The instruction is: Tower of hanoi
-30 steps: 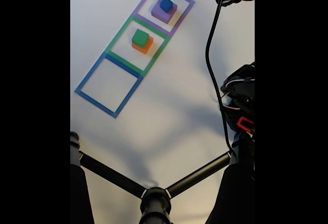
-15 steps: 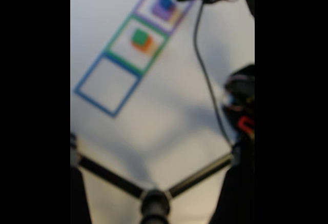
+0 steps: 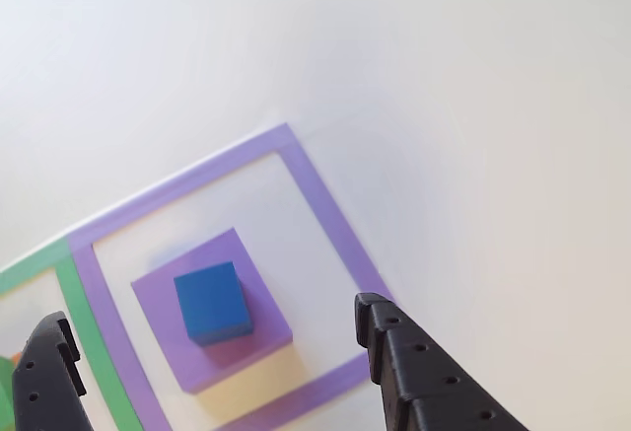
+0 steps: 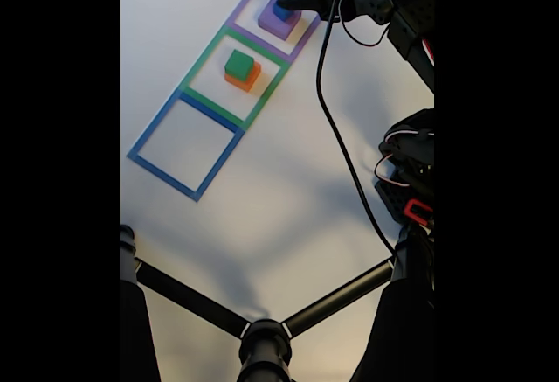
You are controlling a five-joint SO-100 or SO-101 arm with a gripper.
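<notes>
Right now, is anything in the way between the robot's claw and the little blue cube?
Nothing visible. The blue cube sits bare on top of the purple slab, and the open gripper has a finger on each side of it, with only clear air between.

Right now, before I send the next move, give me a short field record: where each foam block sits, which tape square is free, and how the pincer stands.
purple square foam slab: inside the purple tape square
small blue foam cube: on top of the purple slab
green foam cube: on the orange foam block, inside the green tape square
blue tape square: holds no block
pincer: open, a finger on either side of the purple slab, holding nothing
</notes>
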